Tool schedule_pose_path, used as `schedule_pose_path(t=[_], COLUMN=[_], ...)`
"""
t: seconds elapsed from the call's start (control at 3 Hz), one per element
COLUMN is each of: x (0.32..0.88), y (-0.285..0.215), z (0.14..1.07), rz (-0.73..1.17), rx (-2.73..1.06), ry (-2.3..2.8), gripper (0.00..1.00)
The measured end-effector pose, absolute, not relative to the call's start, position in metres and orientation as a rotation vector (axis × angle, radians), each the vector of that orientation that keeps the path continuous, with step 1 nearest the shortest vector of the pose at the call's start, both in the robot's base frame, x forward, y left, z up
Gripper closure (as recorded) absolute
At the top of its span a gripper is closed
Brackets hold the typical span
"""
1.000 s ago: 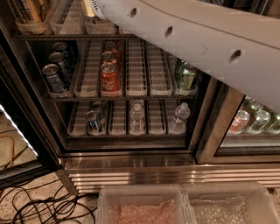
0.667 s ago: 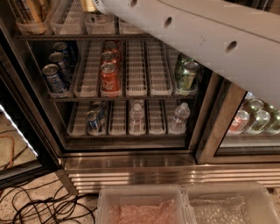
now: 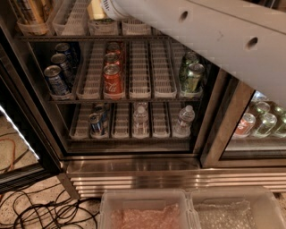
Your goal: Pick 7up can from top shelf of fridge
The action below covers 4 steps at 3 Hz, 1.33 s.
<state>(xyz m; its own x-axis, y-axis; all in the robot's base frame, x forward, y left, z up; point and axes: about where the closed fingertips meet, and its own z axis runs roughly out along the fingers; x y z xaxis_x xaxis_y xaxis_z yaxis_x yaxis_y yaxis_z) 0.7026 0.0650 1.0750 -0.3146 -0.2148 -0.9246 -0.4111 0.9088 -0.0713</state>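
Note:
The fridge stands open in front of me, lit inside. Its top shelf runs along the top edge of the view, with white slotted lane trays. My white arm crosses from the right to that shelf. My gripper is at the arm's end, over the shelf's middle trays, and only a tan part of it shows. No 7up can shows; it is hidden or out of view.
The lower racks hold red cola cans, blue cans, green-gold cans and water bottles. A second cooler with cans stands at right. Cables lie on the floor, next to clear plastic bins.
The arm has shifted slightly up and to the right along the top shelf. The cans and bottles on the racks have not moved.

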Motion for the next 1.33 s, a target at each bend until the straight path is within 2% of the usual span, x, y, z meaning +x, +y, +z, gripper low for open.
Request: schedule_pose_path(t=[1.33], x=[0.735], y=[0.078], z=[1.138], rz=[0.100], rx=[-0.474], ry=[1.720], gripper=[1.00])
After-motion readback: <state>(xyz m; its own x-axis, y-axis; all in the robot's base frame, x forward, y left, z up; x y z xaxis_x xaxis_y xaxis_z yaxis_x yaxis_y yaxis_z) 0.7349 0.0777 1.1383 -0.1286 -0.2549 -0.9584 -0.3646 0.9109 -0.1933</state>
